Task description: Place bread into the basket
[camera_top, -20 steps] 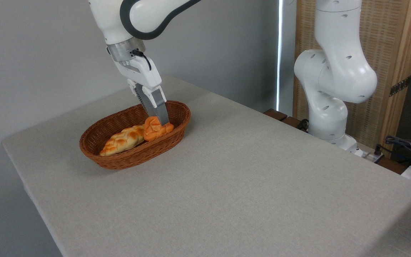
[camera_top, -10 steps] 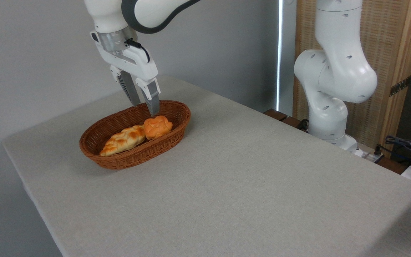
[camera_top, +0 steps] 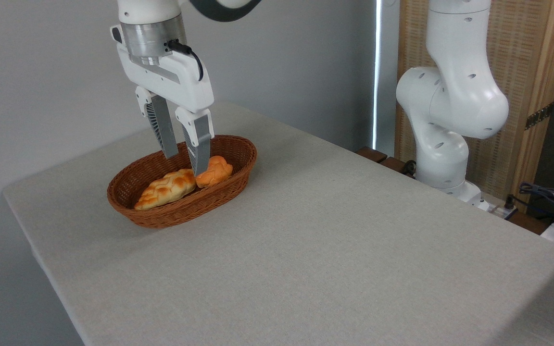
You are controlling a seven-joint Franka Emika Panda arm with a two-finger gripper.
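Bread [camera_top: 217, 170] lies in the basket [camera_top: 161, 218] at its 2 o'clock end, touching the loaf [camera_top: 165, 188]. End effector [camera_top: 184, 165] hangs above, fingers apart and empty. Placement looks done; next move is likely a clear retreat upward.

1. Most of the table [camera_top: 334, 250] in front and to the right of the basket [camera_top: 238, 180] is bare, so there's plenty of room to come in from there.
2. Inside the basket it's tight: the bread [camera_top: 218, 170] and the braided loaf [camera_top: 164, 188] touch and fill the middle.
3. The gripper [camera_top: 185, 166] hangs over them, fingers apart.
4. The arm's base [camera_top: 443, 154] blocks the far right edge.
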